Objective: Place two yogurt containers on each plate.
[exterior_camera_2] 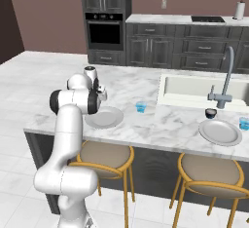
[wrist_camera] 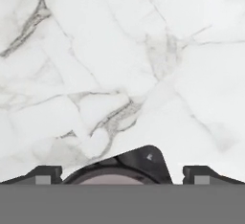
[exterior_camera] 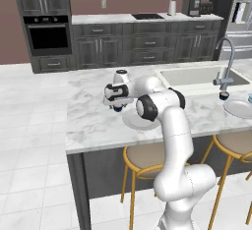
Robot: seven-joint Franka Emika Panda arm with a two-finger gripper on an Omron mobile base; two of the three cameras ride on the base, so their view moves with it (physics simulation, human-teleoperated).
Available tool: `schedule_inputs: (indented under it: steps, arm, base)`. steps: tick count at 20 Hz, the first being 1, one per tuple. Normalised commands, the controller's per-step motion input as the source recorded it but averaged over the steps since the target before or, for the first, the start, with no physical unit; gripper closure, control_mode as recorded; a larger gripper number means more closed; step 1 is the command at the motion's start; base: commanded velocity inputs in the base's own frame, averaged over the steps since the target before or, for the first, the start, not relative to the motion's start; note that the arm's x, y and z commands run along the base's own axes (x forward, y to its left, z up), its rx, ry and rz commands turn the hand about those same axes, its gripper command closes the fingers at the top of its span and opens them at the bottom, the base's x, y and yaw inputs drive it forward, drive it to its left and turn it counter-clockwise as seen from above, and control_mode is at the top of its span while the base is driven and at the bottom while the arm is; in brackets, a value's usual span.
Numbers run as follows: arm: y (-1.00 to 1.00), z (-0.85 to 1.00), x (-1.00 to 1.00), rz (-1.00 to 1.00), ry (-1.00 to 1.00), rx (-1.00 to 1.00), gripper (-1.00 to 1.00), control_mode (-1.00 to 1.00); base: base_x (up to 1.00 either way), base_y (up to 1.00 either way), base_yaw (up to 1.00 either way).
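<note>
**Marble worktop, four cups, neither plate filled yet**

Marble worktop (exterior_camera_2: 160, 124) on the kitchen island carries everything. One dark yogurt container (wrist_camera: 125, 164) sits between the end effector's (wrist_camera: 122, 175) fingertips (wrist_camera: 45, 174). These stand spread wide and released, gripping nothing. It stands on bare marble, not on a dish.

The left plate (exterior_camera_2: 104, 118) lies just beside the end effector (exterior_camera: 117, 107) and looks empty. A light blue container (exterior_camera_2: 141, 107) stands a little to its right, apart from its rim.

The right plate (exterior_camera_2: 220, 132) also looks empty. A second dark container (exterior_camera_2: 210, 113) stands just beyond its far rim, and another light blue one (exterior_camera_2: 244, 123) is near its right side. By my reading no cup is placed and all four remain.

Both plates lie close to the near edge, above the stools (exterior_camera_2: 210, 169). The sink (exterior_camera_2: 194, 88) and faucet (exterior_camera_2: 224, 78) crowd the far side of the right plate. Open marble lies between the two plates.
</note>
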Motion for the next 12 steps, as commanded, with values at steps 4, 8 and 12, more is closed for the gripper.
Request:
schedule_inputs:
  steps: [4, 8, 12]
  arm:
    - [0.00, 0.00, 0.00, 0.00, 0.00, 0.00, 1.00, -1.00]
    - [0.00, 0.00, 0.00, 0.00, 0.00, 0.00, 1.00, -1.00]
    - [0.00, 0.00, -0.03, 0.00, 0.00, 0.00, 1.00, -1.00]
  base:
    - [0.00, 0.00, 0.00]
    - [0.00, 0.00, 0.00]
    - [0.00, 0.00, 0.00]
